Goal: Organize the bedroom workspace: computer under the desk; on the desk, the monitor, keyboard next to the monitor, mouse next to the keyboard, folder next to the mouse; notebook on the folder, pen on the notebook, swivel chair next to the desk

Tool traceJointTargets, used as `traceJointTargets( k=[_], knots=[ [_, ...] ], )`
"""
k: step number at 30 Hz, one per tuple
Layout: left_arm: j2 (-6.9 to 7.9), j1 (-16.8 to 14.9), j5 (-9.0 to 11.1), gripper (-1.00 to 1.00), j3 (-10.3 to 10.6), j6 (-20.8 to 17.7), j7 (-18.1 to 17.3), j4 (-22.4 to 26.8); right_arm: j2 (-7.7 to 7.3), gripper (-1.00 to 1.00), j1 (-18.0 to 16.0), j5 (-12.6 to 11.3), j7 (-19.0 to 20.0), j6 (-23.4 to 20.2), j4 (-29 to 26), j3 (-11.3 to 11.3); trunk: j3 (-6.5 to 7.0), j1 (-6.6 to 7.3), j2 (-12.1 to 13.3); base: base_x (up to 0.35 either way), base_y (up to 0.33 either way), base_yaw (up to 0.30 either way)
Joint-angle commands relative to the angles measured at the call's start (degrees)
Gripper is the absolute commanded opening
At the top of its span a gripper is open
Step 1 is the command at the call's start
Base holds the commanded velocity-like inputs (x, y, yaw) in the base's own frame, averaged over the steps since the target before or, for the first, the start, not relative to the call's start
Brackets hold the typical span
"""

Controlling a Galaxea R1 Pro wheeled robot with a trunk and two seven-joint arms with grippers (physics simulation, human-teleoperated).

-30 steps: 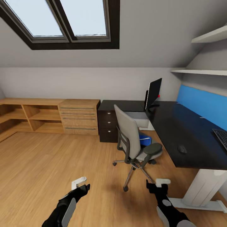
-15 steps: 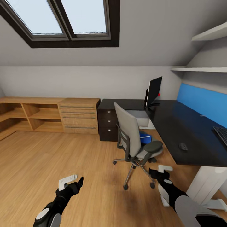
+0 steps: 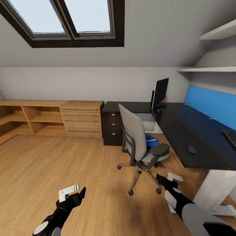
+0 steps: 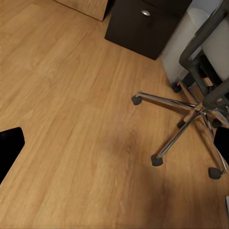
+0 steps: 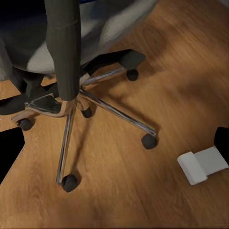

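Observation:
The grey swivel chair (image 3: pixel 135 139) stands on the oak floor with its back to me, a little off the black desk (image 3: pixel 183 131). The blue folder (image 3: pixel 151 141) lies on its seat. On the desk are the monitor (image 3: pixel 160 93) at the far corner, the mouse (image 3: pixel 191 149) near the front edge and the keyboard (image 3: pixel 231 136) cut off by the frame. The light computer (image 3: pixel 148 122) sits under the desk. My left gripper (image 3: pixel 76 190) and right gripper (image 3: pixel 167 178) hang open and empty over the floor short of the chair base (image 4: pixel 191 114) (image 5: pixel 81 102). Notebook and pen are out of view.
A dark drawer unit (image 3: pixel 112 127) (image 4: pixel 138 24) stands under the desk's far end, with low oak cabinets (image 3: pixel 49 119) along the back wall to its left. The white desk foot (image 5: pixel 202 164) lies on the floor by my right gripper. A blue wall panel (image 3: pixel 209 105) backs the desk.
The camera has sunk slightly, shifting the whole view a little. My left gripper has moved left and my right gripper has risen to the right, nearer the chair base. Nothing was gripped.

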State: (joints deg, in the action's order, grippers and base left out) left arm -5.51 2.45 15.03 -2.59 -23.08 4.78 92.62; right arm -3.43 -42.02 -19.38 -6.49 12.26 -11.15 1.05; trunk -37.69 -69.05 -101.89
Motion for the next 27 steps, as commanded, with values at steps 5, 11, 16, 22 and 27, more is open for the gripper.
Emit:
traceJointTargets(
  k=[5,11,16,22,27],
  knots=[
    [-0.03,0.0,0.6,1.0,0.0,-0.3,0.3,0.1,0.23,1.0,0.0,-1.3,0.1,1.6,0.0,-0.2,-0.95,-1.1,-2.0,0.0,0.0,0.0],
    [-0.03,0.0,0.6,1.0,0.0,-0.3,0.3,0.1,0.22,1.0,0.0,-0.4,0.0,2.5,-0.1,-0.3,-2.02,-2.42,-4.5,0.0,0.0,0.0],
    [-0.08,0.0,0.7,1.0,0.0,-0.3,0.3,0.1,0.14,1.0,0.0,-0.1,0.0,2.6,-0.3,-0.3,-2.92,-3.52,-6.5,0.0,0.0,0.0],
    [-0.11,0.0,0.7,1.0,0.1,-0.4,0.3,0.1,0.31,1.0,0.0,0.0,-0.1,2.7,-0.3,-0.5,-4.0,-4.84,-8.9,0.0,0.0,0.0],
    [-0.11,0.0,0.7,1.0,0.1,-0.4,0.3,0.1,0.35,1.0,0.0,0.0,-0.4,2.6,-0.6,-0.7,-4.9,-5.93,-10.9,0.0,0.0,0.0]
  ],
)
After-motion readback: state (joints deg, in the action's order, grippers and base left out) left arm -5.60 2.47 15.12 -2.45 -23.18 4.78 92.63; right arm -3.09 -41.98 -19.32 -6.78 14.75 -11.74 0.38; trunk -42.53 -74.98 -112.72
